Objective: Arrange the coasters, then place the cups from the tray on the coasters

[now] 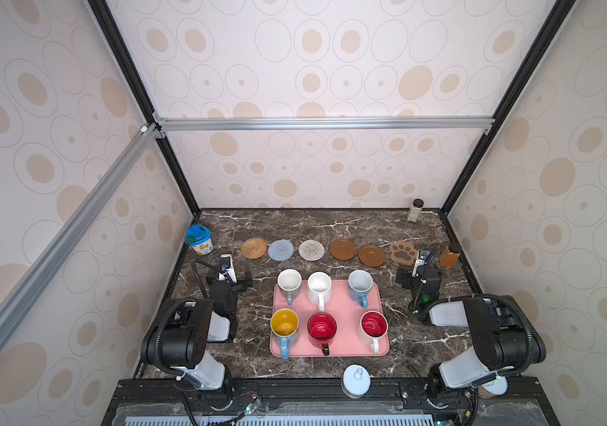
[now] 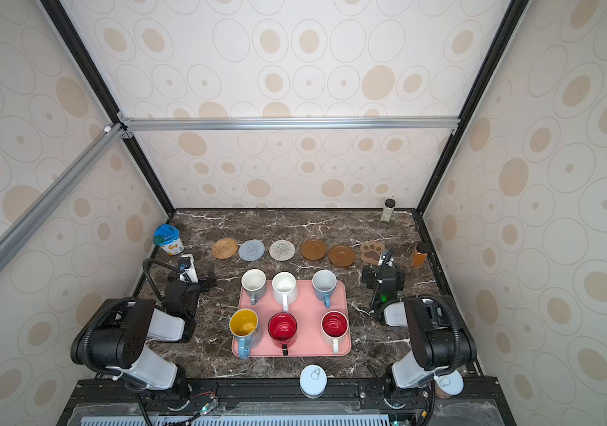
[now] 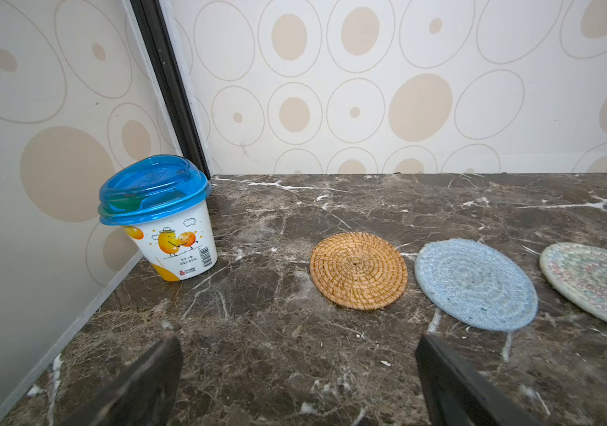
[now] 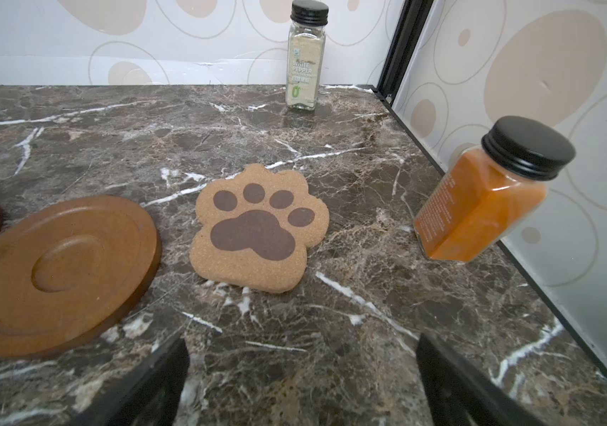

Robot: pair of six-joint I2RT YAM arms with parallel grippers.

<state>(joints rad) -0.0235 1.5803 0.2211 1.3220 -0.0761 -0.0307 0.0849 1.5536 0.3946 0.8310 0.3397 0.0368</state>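
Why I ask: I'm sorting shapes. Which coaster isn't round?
The paw-shaped coaster at the row's right end; the other five are round.

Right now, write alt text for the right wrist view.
A tan cork paw-shaped coaster lies flat on the dark marble tabletop, beside a round brown wooden coaster. A glass white-pepper jar and an orange-spice jar stand beyond; the open right gripper frames the foreground.

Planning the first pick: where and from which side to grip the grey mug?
Probably pinch the grey mug by its left rim wall from above, one finger inside: upright, handle toward the near edge, white mug close on its right.
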